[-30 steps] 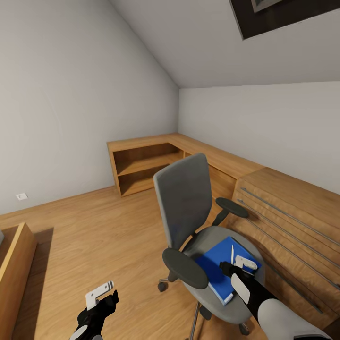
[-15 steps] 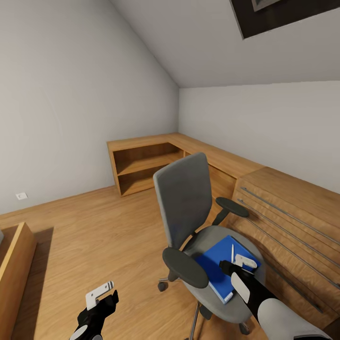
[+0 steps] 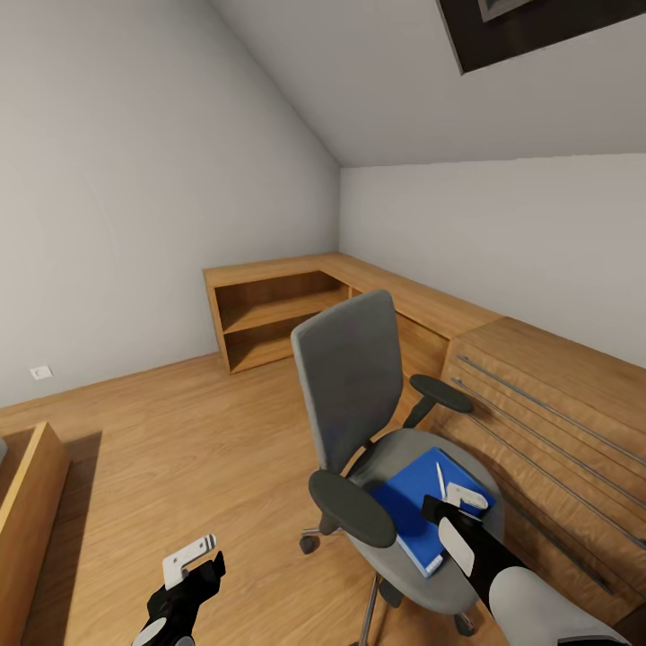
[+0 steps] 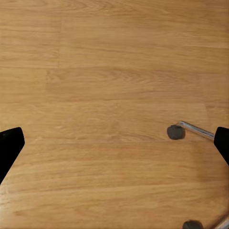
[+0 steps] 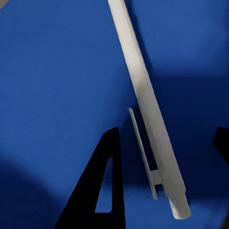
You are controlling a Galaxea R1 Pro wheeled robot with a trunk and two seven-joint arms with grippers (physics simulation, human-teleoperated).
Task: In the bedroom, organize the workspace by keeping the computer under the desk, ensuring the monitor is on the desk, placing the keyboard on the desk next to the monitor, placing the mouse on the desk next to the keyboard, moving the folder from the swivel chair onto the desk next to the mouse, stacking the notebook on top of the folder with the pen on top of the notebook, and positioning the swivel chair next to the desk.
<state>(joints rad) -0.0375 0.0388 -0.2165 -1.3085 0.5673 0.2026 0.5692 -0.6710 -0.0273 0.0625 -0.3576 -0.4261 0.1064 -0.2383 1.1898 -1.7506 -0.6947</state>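
From the head, the swivel chair (image 3: 377, 431) stands beside the wooden worktop (image 3: 556, 395), and on its seat lies the blue folder (image 3: 422, 507) with the white pen (image 3: 440, 480) on it near the far edge; the right end effector (image 3: 459, 504) hovers just over the pen, while the left end effector (image 3: 190, 558) hangs over the floor (image 3: 179, 449), its fingers seemingly apart. At the left wrist, both dark fingertips (image 4: 9, 145) sit wide apart and empty above the floor, a chair caster (image 4: 175, 132) between them. At the right wrist, the pen (image 5: 145, 107) lies on the folder (image 5: 57, 76) between spread, unclosed fingers; the step looks like the pen pickup, so the next move calls for lowering and closing squarely across its barrel.
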